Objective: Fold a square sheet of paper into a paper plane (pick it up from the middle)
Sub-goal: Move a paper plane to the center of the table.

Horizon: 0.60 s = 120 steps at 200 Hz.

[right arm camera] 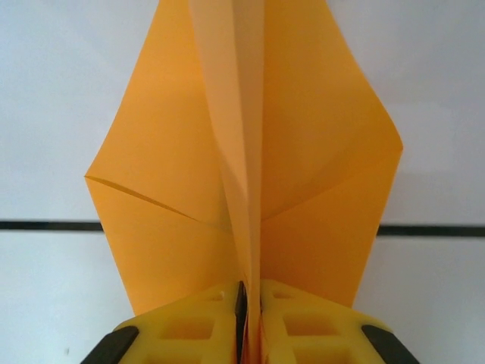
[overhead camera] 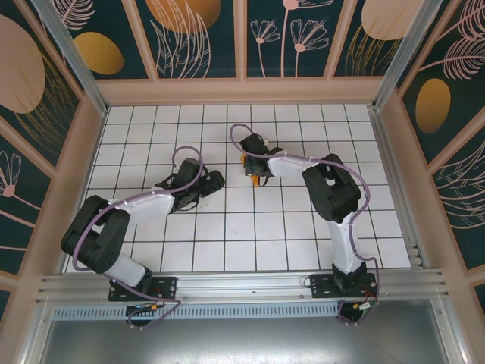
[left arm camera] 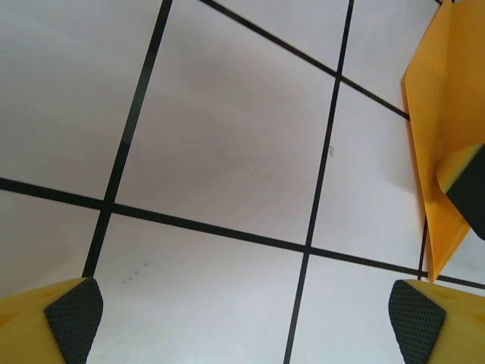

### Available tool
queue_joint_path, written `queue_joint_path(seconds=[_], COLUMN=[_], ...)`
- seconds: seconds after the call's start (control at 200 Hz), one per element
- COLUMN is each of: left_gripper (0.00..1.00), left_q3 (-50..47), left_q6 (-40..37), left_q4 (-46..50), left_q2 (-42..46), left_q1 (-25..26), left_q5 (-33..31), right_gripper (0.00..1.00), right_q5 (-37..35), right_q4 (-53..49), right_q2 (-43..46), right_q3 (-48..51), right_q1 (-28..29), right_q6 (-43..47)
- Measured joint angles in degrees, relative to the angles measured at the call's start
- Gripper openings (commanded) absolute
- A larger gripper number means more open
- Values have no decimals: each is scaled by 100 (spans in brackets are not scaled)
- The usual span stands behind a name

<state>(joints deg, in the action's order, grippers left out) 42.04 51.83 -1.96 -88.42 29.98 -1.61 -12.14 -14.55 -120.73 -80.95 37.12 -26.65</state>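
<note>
Nearest the arm bases, the left end effector (left arm camera: 246,318) hangs low over the white gridded surface (left arm camera: 227,136). Its jaws are spread as wide as they go and nothing is between its black pads (left arm camera: 72,318). It holds nothing.

Just beyond it, toward the middle of the surface, the right end effector (right arm camera: 250,299) is closed almost fully. Its yellow fingers pinch the central lengthwise fold of the paper plane (right arm camera: 318,174) at the near end. The two wings splay out left and right from the pinched ridge and taper toward a point farther away. In the left wrist view, an edge of the same orange sheet shows at the right, just beside the left end effector and not touching it.

The paper plane looks very light and thin. It is stiff only along its creases and floppy across the wings, and I judge it easy to crush, tear or unfold under a careless squeeze. Its smooth surface could slip between hard fingers, so the padded tips matter.

The doubled layers at the spine seem the soundest place to hold, and the right end effector has it there. A second grip would best go on a wing's folded edge near the spine. The loose outer corner would simply bend.
</note>
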Motion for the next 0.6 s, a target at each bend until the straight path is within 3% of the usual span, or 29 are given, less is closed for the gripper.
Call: queue_joint_path(seconds=[0.6], left_gripper=[98], left_q3=[190], left_q6=[-125], left_q4=[199], left_q2=[0], left_q1=[-4], left_q5=[-153], right_gripper=[33], right_q5=[-22], right_q4=[-258], right_q2=[74], right_q3=[-415], right_q1=[-28], right_q6=[66])
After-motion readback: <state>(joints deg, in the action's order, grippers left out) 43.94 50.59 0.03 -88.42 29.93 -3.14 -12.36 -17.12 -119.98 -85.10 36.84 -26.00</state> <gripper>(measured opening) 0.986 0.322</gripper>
